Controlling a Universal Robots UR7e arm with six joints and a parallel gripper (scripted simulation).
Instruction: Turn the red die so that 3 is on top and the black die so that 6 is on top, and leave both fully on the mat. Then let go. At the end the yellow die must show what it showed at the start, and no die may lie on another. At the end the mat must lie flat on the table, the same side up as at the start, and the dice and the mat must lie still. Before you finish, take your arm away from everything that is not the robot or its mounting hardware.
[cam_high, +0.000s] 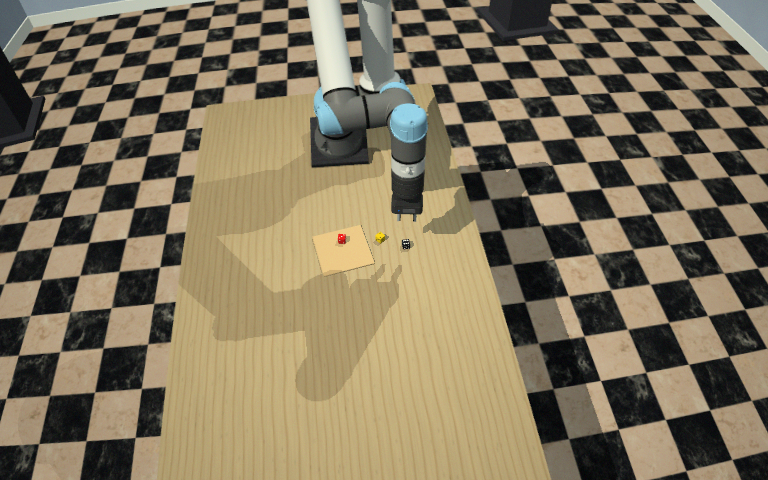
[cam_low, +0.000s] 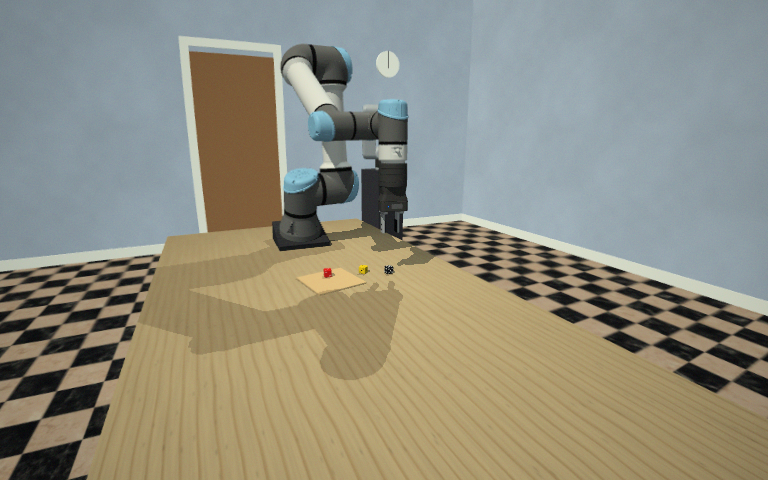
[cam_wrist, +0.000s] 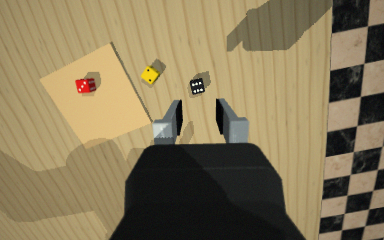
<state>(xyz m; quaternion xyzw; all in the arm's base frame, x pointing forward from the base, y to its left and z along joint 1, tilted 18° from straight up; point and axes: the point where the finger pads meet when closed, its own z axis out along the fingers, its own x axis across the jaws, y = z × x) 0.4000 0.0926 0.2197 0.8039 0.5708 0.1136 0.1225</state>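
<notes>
The red die (cam_high: 341, 238) sits on the tan mat (cam_high: 343, 256) near its far edge; it also shows in the wrist view (cam_wrist: 85, 85) and in the exterior view (cam_low: 327, 272). The yellow die (cam_high: 380, 238) lies on the table just right of the mat, also in the wrist view (cam_wrist: 150, 75). The black die (cam_high: 406, 243) lies on the table further right, and in the wrist view (cam_wrist: 197, 86) its top shows several white pips. My gripper (cam_high: 407, 216) hangs well above the table, pointing down, over and slightly behind the black die. Its fingers are open and empty.
The robot base (cam_high: 338, 144) stands on the far part of the wooden table. The table's right edge (cam_high: 481, 249) runs close to the black die, with checkered floor beyond. A dark pedestal (cam_low: 370, 195) stands behind the arm.
</notes>
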